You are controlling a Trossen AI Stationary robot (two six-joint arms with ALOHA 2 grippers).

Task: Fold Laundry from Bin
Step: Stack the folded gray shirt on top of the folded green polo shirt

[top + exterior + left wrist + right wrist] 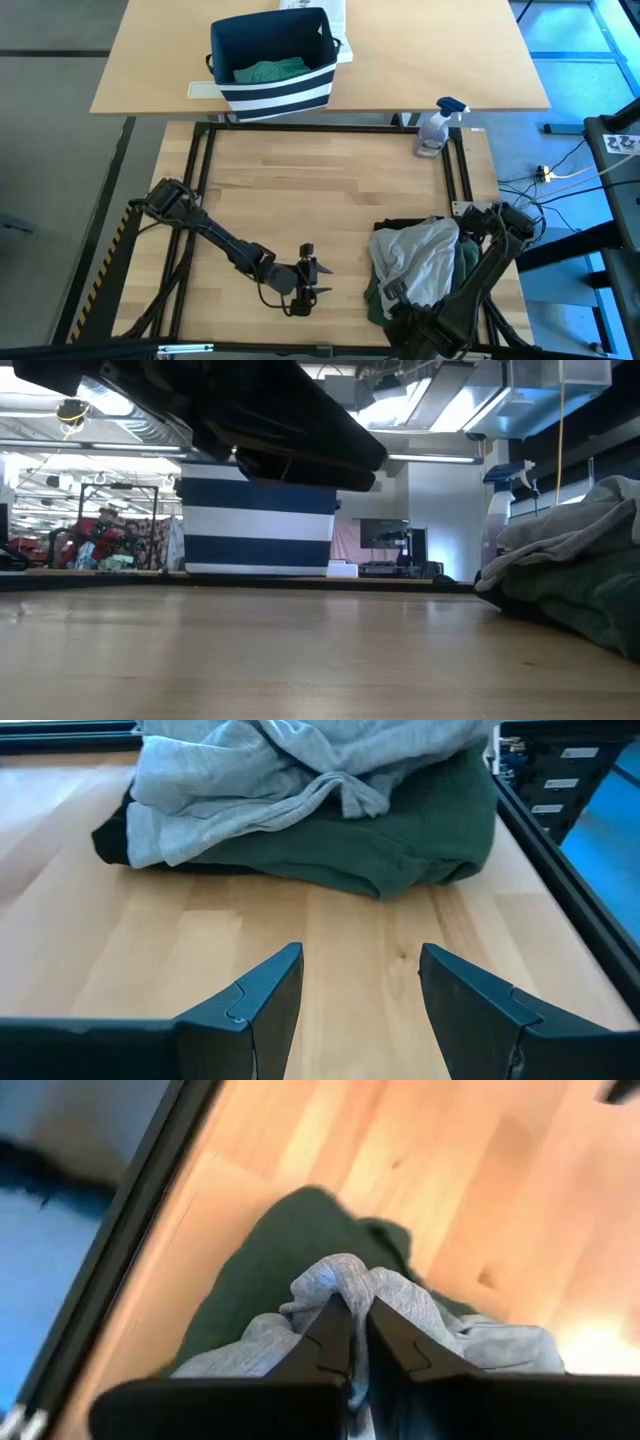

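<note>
A pile of laundry lies at the table's near right: a light grey garment point(415, 255) rests crumpled on a dark green one point(467, 262), with black cloth point(400, 224) under its far edge. My right gripper point(358, 1315) is above the pile, shut on the grey garment. My left gripper point(360, 965) stands open near the table's near middle, pointing at the pile point(400, 840) with bare wood between. The bin point(270, 62) sits on the far table with a teal-green garment point(268, 72) inside. My right gripper pinches a bunched-up fold point(345, 1280) of the light grey garment between its two fingers. The fingers come from above, pointing steeply down. The fold is drawn up into a small peak at the fingertips, while the rest of the garment lies slack on the dark green one point(280, 1250).
A spray bottle point(437, 128) stands at the table's far right corner. A black frame rail point(330, 127) runs around the worktop. A white printed box point(315, 8) sits behind the bin. Bare wood spreads across the table's left and middle.
</note>
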